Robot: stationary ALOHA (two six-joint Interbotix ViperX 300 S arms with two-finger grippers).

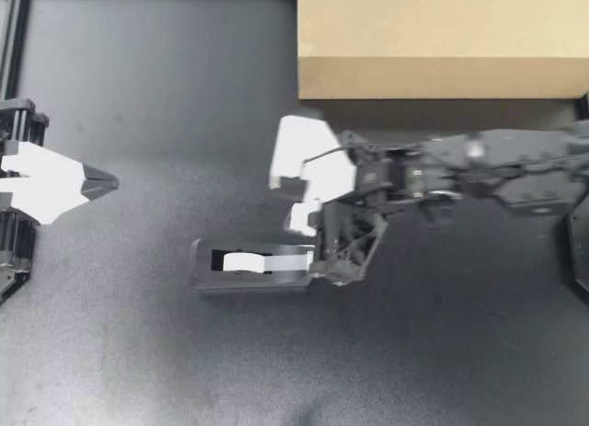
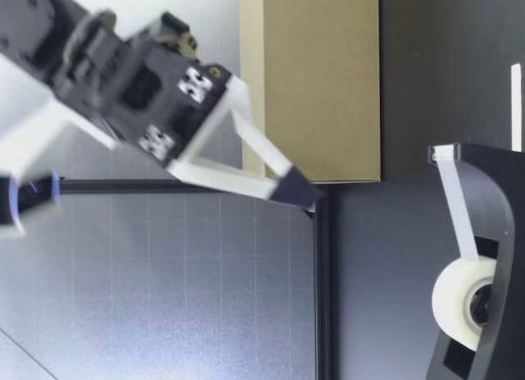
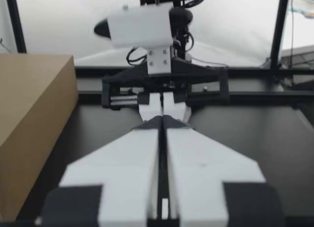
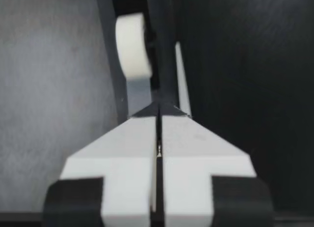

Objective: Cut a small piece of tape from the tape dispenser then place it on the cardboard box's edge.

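The black tape dispenser (image 1: 207, 271) lies on the dark table with its white tape roll (image 1: 244, 260) and a strip running to the cutter end. My right gripper (image 1: 299, 225) hangs shut above that cutter end, nothing between its fingers. In the low view my right gripper (image 2: 299, 191) is tilted down, well above the dispenser (image 2: 492, 191) and roll (image 2: 459, 302). The right wrist view shows the shut gripper (image 4: 158, 108) with the roll (image 4: 132, 45) ahead. The cardboard box (image 1: 442, 40) stands at the back right. My left gripper (image 1: 109, 180) is shut and empty at the far left.
The box (image 2: 316, 84) stands farther from the low camera than the dispenser. In the left wrist view the shut gripper (image 3: 162, 120) points at my right arm, with the box (image 3: 29, 124) beside it. A black frame rail (image 1: 11, 40) borders the table.
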